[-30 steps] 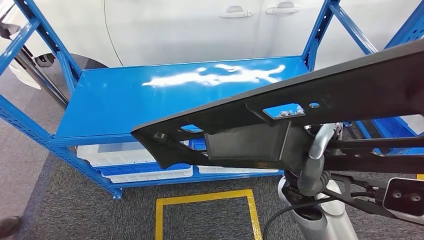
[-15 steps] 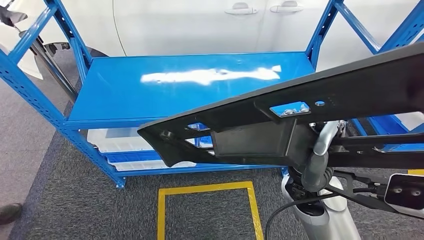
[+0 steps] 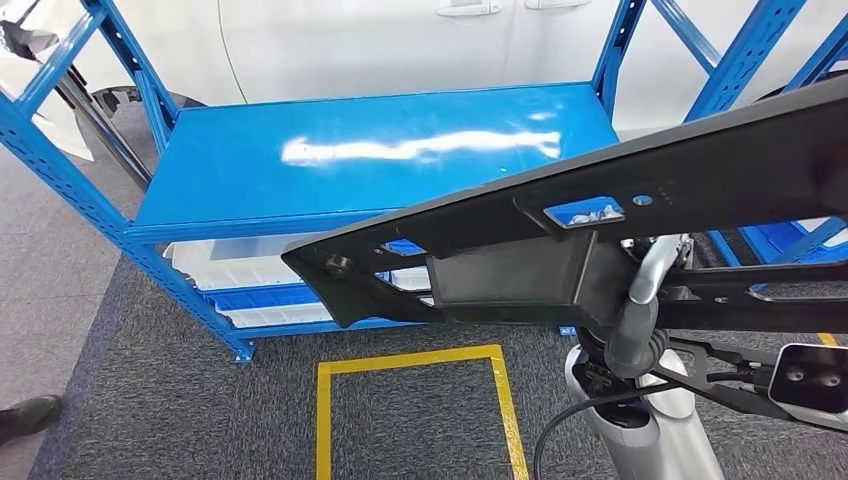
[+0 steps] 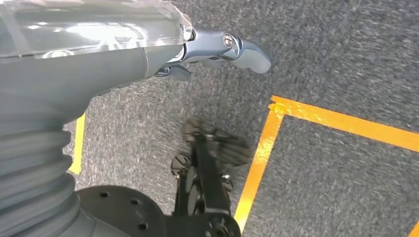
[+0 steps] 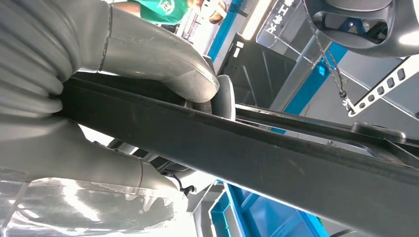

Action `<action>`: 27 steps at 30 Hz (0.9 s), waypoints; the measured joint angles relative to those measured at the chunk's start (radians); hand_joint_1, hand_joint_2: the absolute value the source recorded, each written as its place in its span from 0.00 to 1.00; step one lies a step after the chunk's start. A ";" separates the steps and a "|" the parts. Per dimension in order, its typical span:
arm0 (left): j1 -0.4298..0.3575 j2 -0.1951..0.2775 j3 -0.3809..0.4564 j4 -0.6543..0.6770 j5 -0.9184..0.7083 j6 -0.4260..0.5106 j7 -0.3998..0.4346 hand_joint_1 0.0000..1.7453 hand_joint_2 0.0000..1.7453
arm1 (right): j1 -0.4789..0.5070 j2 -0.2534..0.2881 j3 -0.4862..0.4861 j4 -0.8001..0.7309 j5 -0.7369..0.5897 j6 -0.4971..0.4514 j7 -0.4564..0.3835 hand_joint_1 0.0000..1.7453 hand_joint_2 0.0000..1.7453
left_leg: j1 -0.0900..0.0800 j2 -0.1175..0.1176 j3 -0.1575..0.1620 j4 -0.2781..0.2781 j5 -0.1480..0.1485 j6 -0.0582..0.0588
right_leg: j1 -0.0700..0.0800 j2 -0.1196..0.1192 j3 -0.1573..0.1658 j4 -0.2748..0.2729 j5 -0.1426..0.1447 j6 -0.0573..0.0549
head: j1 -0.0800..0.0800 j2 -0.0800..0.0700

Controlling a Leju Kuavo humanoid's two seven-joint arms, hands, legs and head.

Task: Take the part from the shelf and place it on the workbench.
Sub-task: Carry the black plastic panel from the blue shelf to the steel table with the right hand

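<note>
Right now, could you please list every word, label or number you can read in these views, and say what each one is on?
White characters on a dark sign, right wrist view: blurred, not readable.
White logo on a person's green shirt, same view: cut off, not readable.
Nothing legible in the head or left wrist views.

Bright, even light from overhead. A streak of white glare runs along the blue shelf [image 3: 380,170] top towards its far edge. The grey carpet [image 4: 346,59] is smeared with motion blur. Clear plastic wrap on the right hand [image 5: 123,113] glints white.
</note>
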 joint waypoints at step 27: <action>0.001 0.005 0.008 0.000 0.015 0.033 0.024 0.00 1.00 | 0.055 -0.027 -0.001 -0.045 0.121 -0.040 -0.024 1.00 1.00 | -0.004 0.008 0.072 -0.218 0.139 0.009 | 0.000 0.012 0.063 -0.011 -0.047 0.006 | 0.005 0.000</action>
